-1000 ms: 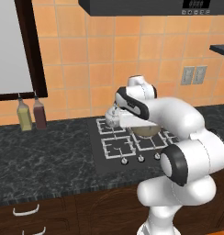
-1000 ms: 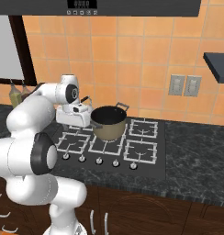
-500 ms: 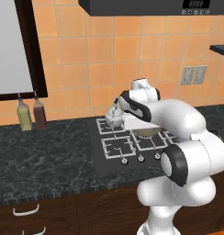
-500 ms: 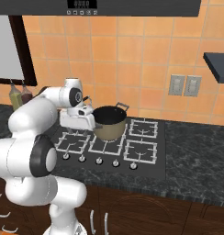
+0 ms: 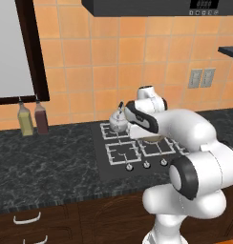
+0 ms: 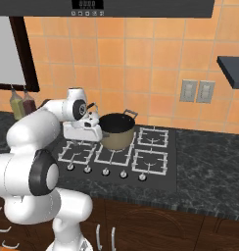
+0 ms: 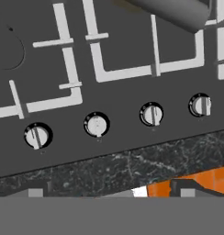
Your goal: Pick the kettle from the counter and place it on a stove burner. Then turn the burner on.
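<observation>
Black marbled counter [image 5: 47, 167] spanning the lower half of the left base view, fronted by dark brown drawers with pale handles. Black cooktop [image 6: 155, 174] set into it, centre of the right base view, carrying white-barred square grates.

Large tan pot [image 6: 116, 131] on a centre grate in the right base view; mostly masked by the arm in the left base view.

Kettle [image 5: 119, 121] seated on the rear-left stove burner [image 5: 113, 130], centre of the left base view: small, squat, whitish-silver, thin dark arched handle, short spout. In the right base view, largely hidden behind the arm's wrist, just left of the pot; only the handle arch and part of the body visible.

2 bottles [image 5: 33, 118], 1 yellowish and 1 dark red, at the left edge of the left base view, against the tiled wall.

Hand view gives 4 round silver knobs [image 7: 97, 124] in a row across the middle, grate bars above, marbled edge below.

Gripper [image 7: 109, 193] at the bottom of the hand view: tips barely visible, spread or pinched cannot be told; nothing seen between them.
</observation>
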